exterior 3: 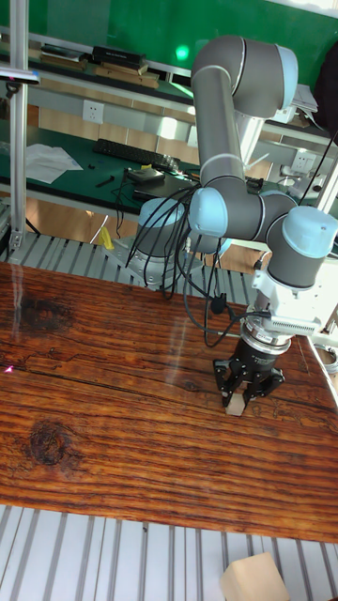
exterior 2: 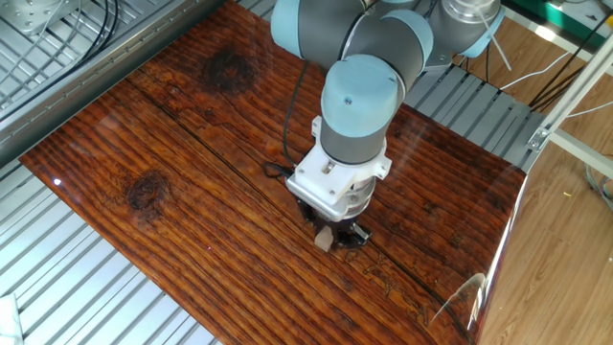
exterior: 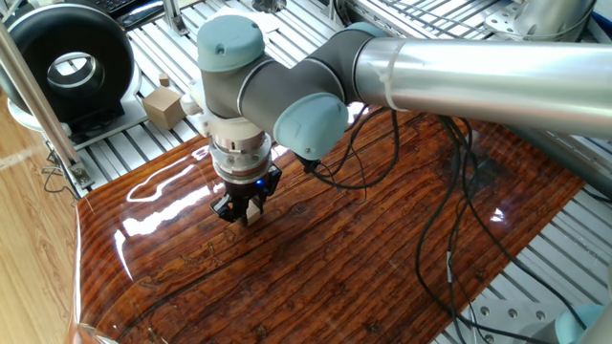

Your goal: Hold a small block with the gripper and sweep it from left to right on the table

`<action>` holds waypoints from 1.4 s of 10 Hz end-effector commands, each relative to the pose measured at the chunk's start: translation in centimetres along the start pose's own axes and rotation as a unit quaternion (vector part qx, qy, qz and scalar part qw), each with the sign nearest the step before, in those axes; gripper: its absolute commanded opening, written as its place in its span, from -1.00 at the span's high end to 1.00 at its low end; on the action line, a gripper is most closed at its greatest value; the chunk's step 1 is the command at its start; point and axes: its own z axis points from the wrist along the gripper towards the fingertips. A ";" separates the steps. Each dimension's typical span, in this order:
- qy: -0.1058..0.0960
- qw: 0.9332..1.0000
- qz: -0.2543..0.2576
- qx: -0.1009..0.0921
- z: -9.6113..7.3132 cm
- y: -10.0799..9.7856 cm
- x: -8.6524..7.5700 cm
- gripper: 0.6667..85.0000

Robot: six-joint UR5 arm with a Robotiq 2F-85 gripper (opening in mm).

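Observation:
The small block (exterior 2: 325, 239) is a tiny pale tan cube held between the black fingers of the gripper (exterior 2: 330, 235), right down at the surface of the glossy reddish-brown table (exterior 2: 172, 144). One fixed view shows the gripper (exterior: 247, 212) pointing straight down with the small block (exterior: 253, 216) at its tips, near that view's left end of the table (exterior: 382, 268). In the tall view the gripper (exterior 3: 240, 398) and small block (exterior 3: 236, 403) sit toward the right side of the table (exterior 3: 84, 413).
A larger tan cube with a knob (exterior: 163, 105) and a black round device (exterior: 65, 65) rest on the slatted aluminium frame beyond the table. Black cables (exterior: 449, 220) trail over the board. Another tan block (exterior 3: 251, 578) lies on the slats in the tall view.

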 end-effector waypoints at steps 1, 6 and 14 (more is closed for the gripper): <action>0.003 1.000 0.004 -0.009 -0.4 0.4 0.1 0.99; 0.000 1.000 0.008 -0.009 0.4 0.6 0.1 0.99; -0.001 1.000 0.011 0.004 -1.4 -0.5 -0.4 0.99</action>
